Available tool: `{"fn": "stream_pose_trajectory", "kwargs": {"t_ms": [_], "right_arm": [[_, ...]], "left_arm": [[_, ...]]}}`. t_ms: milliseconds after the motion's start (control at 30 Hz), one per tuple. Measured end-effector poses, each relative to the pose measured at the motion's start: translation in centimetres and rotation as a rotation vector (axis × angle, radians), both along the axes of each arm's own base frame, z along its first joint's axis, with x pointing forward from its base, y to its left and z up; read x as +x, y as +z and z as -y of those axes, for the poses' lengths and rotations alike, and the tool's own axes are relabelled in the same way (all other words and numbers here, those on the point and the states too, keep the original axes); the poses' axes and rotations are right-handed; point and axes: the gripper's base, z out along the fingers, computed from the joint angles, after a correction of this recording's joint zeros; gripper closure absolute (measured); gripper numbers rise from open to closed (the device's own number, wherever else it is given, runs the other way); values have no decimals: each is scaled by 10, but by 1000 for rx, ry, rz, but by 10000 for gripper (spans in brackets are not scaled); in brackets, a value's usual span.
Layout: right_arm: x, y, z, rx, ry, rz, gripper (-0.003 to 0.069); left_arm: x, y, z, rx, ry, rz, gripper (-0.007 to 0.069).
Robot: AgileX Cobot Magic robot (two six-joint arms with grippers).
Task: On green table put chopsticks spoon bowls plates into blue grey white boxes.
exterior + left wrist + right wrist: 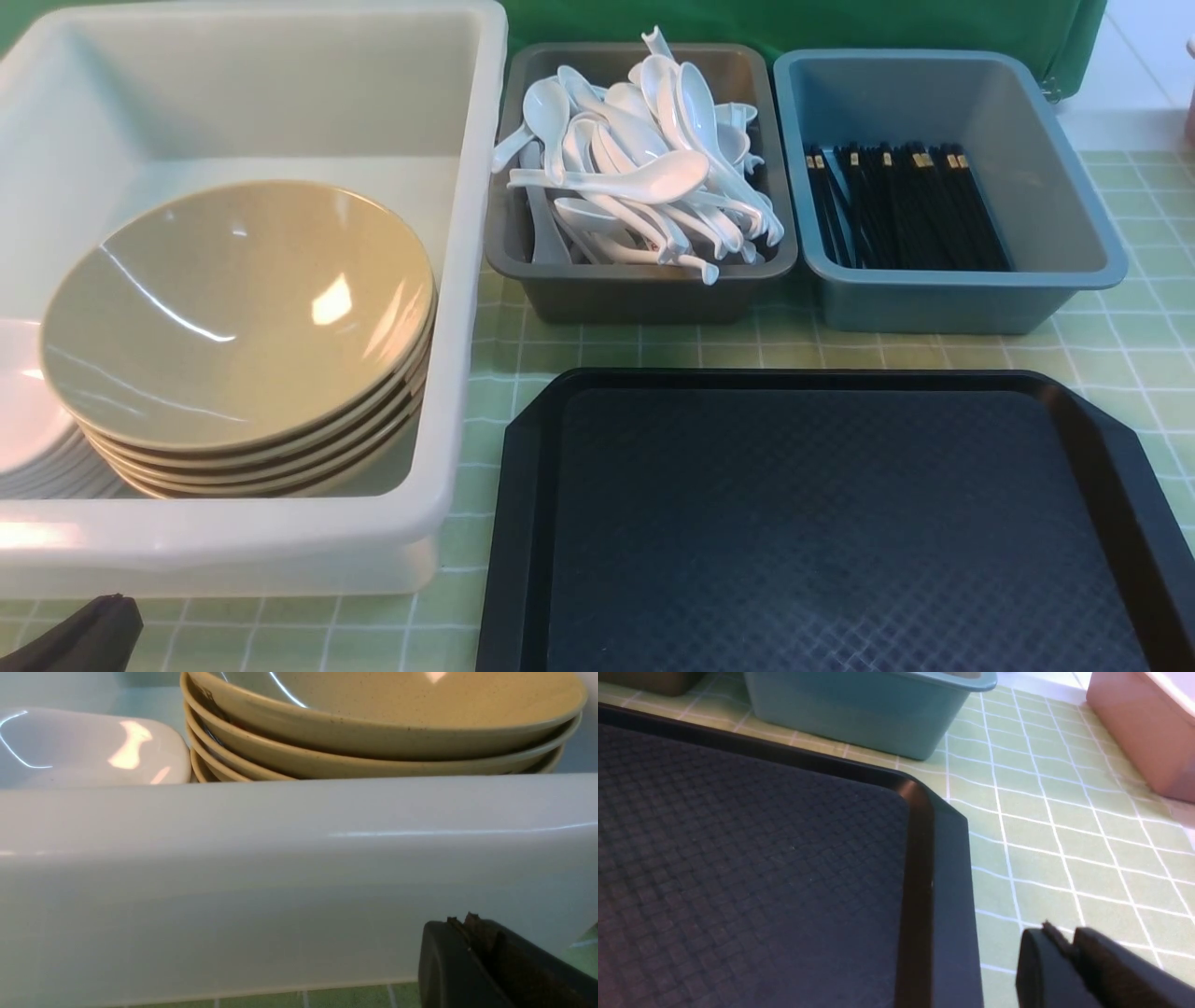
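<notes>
The pale green gridded table [653,350] carries everything; glossy tan round bowls [238,317] sit stacked at the big white plastic tub's [467,280] near edge; left gripper [472,933] pressed together, right gripper [1064,947] nearly together, both empty; swinging forward carelessly could knock that rim.
</notes>
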Motion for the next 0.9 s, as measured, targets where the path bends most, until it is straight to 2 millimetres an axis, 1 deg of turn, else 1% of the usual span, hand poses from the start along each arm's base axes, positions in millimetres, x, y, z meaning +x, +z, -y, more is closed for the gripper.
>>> {"fn": "stream_pose_trajectory", "kwargs": {"t_ms": [667,900], "right_arm": [[0,0,0,0,0,2,558],[0,0,0,1,0,3,554]], "left_arm": [[0,0,0,0,0,0,626],[2,2,0,-4,6,49,626]]}}
